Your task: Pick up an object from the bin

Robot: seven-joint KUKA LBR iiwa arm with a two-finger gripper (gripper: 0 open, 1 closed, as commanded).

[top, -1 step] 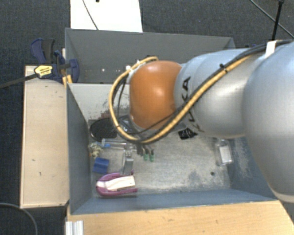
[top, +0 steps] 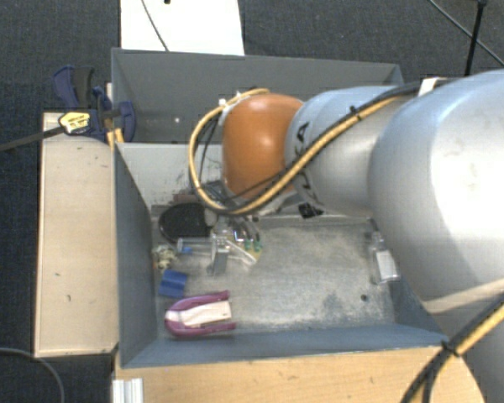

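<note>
My gripper (top: 228, 246) hangs below the orange wrist cover, low over the left half of the bin floor. Just left of it lies a small clear piece with a blue end (top: 187, 246). A black round disc (top: 183, 221) rests against the back left corner, slightly behind the gripper. In front of the gripper, toward the near wall, lies a purple and white oblong thing (top: 200, 313). A small blue block (top: 172, 285) sits beside the left wall.
A small yellowish piece (top: 161, 257) lies by the left wall. A silvery metal piece (top: 383, 264) sits at the right side, close under the arm. The large arm covers the right and back of the bin.
</note>
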